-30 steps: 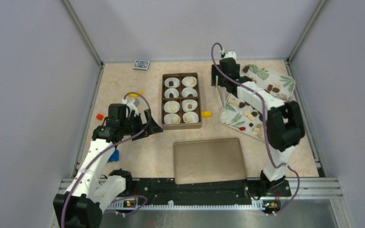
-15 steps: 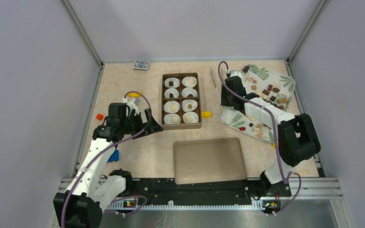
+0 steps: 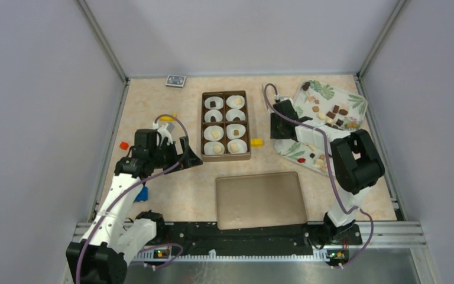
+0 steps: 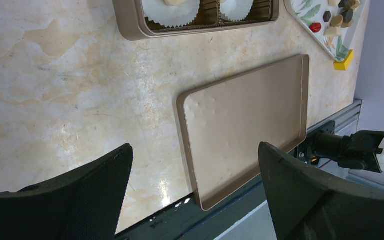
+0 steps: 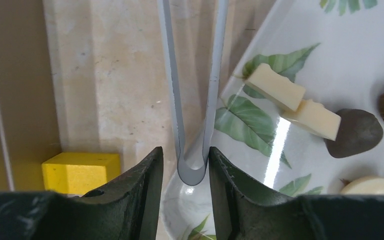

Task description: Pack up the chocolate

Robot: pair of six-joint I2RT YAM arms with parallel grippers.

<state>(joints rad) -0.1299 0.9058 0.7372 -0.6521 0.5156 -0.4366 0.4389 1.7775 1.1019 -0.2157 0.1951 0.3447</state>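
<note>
Leaf-print tray point(image 5: 330, 45); brown, perhaps cream chocolate point(image 5: 354, 132)

We see the left gripper point(image 4: 194, 150) low in frame, its two black fingers point(image 4: 87, 192) spread wide apart, nothing between them, hanging above the beige table point(image 4: 55, 100). A flat brown lid point(image 4: 245, 125) lies on the table beneath the gap. At the top edge is a brown box point(image 4: 130, 31) with white paper cups point(image 4: 172, 14), cut off. Top right is a leaf-print tray point(image 4: 305, 11) corner with chocolate point(image 4: 336, 21) pieces and a red bit point(image 4: 316, 27); a yellow block point(image 4: 345, 61) sits just beside its edge
</note>
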